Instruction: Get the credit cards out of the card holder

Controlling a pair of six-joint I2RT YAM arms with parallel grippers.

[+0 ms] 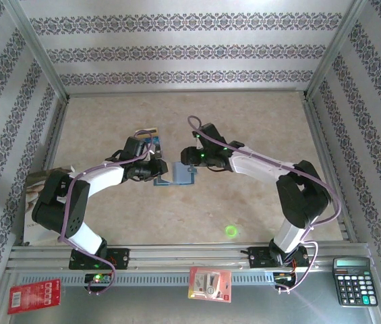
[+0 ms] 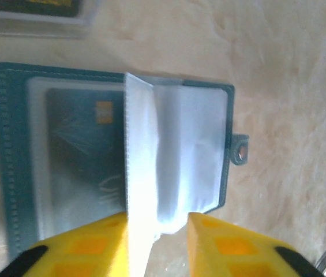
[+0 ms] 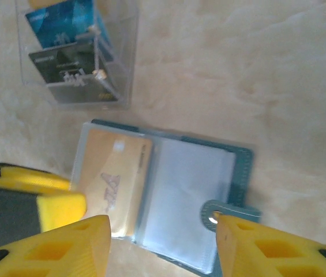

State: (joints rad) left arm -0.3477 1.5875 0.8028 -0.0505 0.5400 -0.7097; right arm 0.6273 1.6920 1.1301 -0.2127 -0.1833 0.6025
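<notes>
Holder (image 1: 177, 177) lies open flat at bench (image 1: 244, 128) centre, long axis roughly left-right, tab (image 3: 213, 214) end toward the right pincer (image 3: 161, 226). Tan card (image 3: 119, 173) sits in the raised clear leaf. Left pincer (image 2: 157, 224) is slightly spread, a clear leaf (image 2: 145, 150) upright between its fingers, blue card (image 2: 82, 150) beneath it. Right pincer is spread wide over the holder, gripping nothing. Clear box (image 3: 116, 69) with cards (image 3: 64, 29) is near.
</notes>
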